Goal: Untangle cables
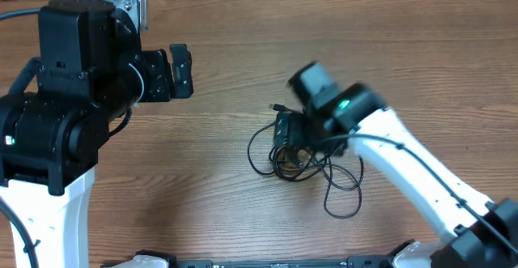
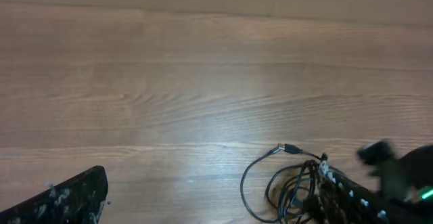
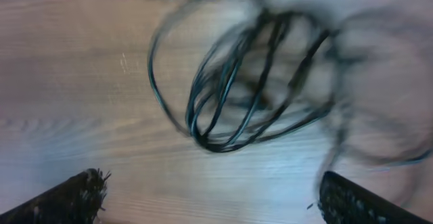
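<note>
The cables [image 1: 303, 159] lie in a loose black tangle on the wooden table [image 1: 243, 41], a little right of centre. Their nearest part is a slack loop that spills out toward the front edge. Behind it the strands are bunched into a denser knot of overlapping rings. The right gripper [image 1: 287, 132] hangs directly over that knot at the end of its white arm. In the right wrist view its two fingers [image 3: 71, 200] stand wide apart at the lower corners. The claw is released and grips nothing, and the blurred coils [image 3: 237, 95] lie on the wood ahead of it. On the far side of the bundle a single thin strand curves out and ends in a small plug end [image 1: 278, 107]. The left wrist view also shows this plug [image 2: 291, 148], lying flat on the bare wood. The left gripper [image 1: 180, 70] is farther back and to the left, well apart from the tangle. It is raised over empty wood, released as well and empty. One speckled finger [image 2: 67, 200] shows at the corner of its own camera. Farthest back, a pale metal piece of the left gripper itself peeks out.
</note>
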